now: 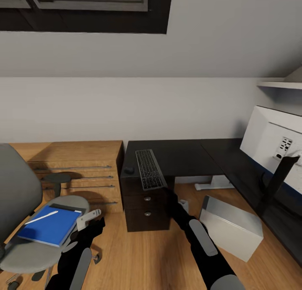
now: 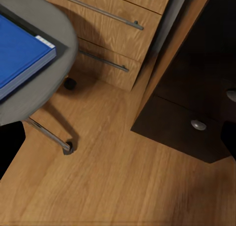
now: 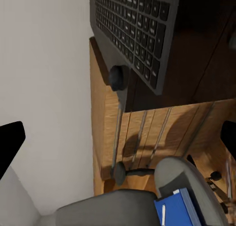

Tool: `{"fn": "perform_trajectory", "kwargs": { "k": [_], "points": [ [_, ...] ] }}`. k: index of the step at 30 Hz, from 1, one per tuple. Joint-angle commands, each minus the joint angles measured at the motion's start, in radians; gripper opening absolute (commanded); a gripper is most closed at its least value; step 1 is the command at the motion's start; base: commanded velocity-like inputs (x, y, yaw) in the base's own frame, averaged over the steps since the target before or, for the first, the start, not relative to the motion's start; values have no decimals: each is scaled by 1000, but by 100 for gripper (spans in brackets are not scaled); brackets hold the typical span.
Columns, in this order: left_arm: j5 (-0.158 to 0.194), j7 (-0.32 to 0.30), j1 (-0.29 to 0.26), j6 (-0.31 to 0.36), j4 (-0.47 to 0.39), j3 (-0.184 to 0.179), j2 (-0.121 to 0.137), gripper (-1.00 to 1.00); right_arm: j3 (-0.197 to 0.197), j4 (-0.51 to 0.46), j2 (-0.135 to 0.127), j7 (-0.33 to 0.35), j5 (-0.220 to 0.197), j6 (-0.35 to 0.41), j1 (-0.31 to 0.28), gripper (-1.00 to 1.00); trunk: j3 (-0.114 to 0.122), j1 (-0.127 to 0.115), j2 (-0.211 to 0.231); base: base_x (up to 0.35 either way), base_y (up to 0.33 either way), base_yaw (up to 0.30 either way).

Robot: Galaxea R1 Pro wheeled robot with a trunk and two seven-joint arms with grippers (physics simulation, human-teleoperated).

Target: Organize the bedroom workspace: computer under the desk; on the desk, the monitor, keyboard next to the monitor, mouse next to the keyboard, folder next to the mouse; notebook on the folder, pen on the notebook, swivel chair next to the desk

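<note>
Two dark arms reach forward from the bottom of the head view over a wood-grain floor (image 1: 138,256). The left gripper (image 1: 89,217) hangs just beside the seat of the swivel chair (image 1: 25,223), its pale fingers spread apart; the right gripper (image 1: 171,196) is raised at the near end of the keyboard (image 1: 149,169), and whether its fingers are spread or pressed together cannot be told, since only black finger edges frame its wrist view. On the grey padded seat lies the flat, bright blue folder (image 1: 52,226) with a thin dark slab, probably the notebook (image 1: 65,207), peeking from under its far edge and the slim whitish pen (image 1: 41,217) resting across it. The left wrist view adds the folder's white edge and a chrome leg on a castor, which the head view leaves half hidden. To the right on the floor stands the light grey, boxy computer (image 1: 230,228), beside the black desk (image 1: 184,153). The slim keyboard lies on the desk above the silver-knobbed drawers (image 1: 146,206), overhanging the front edge, with the small rounded mouse (image 1: 129,171) just beside it; the right wrist view shows its black keys clearly. Left of the desk sits an oak drawer chest (image 1: 79,172) with long metal handles. Farthest right, the monitor (image 1: 272,141) shows its white back and thin black stand on the desk's side wing.
</note>
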Motion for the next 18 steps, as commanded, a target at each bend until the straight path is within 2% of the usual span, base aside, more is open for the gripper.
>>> {"fn": "perform_trajectory", "kwargs": {
  "k": [1, 2, 3, 6, 7, 10, 11, 12, 13, 14, 16, 18],
  "points": [
    [10, 6, -1, 3, -1, 1, -1, 100, 0, -3, -1, -7, 7, -11, 0, 100, 2, -4, 7, -17, 0, 0],
    [10, 6, -1, 3, -1, 1, -1, 100, 0, -5, -1, -9, 25, -24, 0, 100, 5, -8, 14, -14, 0, 0],
    [10, 7, -1, 3, 0, 1, -1, 100, -1, -12, -4, -13, 69, -52, 0, 100, 8, -12, 21, -9, 0, 0],
    [10, 7, -1, 3, 0, 0, -1, 100, -1, -23, -7, -19, 149, -98, 0, 100, 12, -16, 28, -6, 0, 0],
    [10, 6, -1, 4, 0, 0, -1, 100, -1, -30, -8, -27, 207, -126, 0, 100, 12, -16, 28, -3, 0, 0],
    [10, 6, -1, 5, 1, -1, -1, 100, -2, -39, -10, -52, 287, -153, 0, 100, 12, -16, 28, -2, 0, 0],
    [10, 6, -1, 5, 2, -3, -1, 100, -2, -47, -11, -75, 334, -162, -1, 100, 12, -16, 28, 0, 0, 0],
    [10, 6, -1, 5, 2, -4, -1, 100, -2, -51, -13, -89, 357, -164, -1, 100, 12, -16, 28, 0, 0, 0],
    [10, 6, -1, 6, 2, -7, 0, 100, -1, -60, -18, -119, 408, -165, -1, 100, 12, -16, 28, 0, 0, 0],
    [10, 6, -1, 6, 3, -8, 0, 100, 0, -65, -22, -136, 438, -163, -1, 100, 12, -16, 28, 0, 0, 0],
    [10, 6, 0, 4, 3, -10, 1, 100, 9, -88, -40, -206, 579, -118, -1, 100, 12, -16, 28, 0, 0, 0],
    [10, 6, 1, 3, 4, -11, 1, 100, 18, -106, -44, -242, 658, -75, -1, 100, 12, -16, 28, 0, -12, 0]
  ]
}}
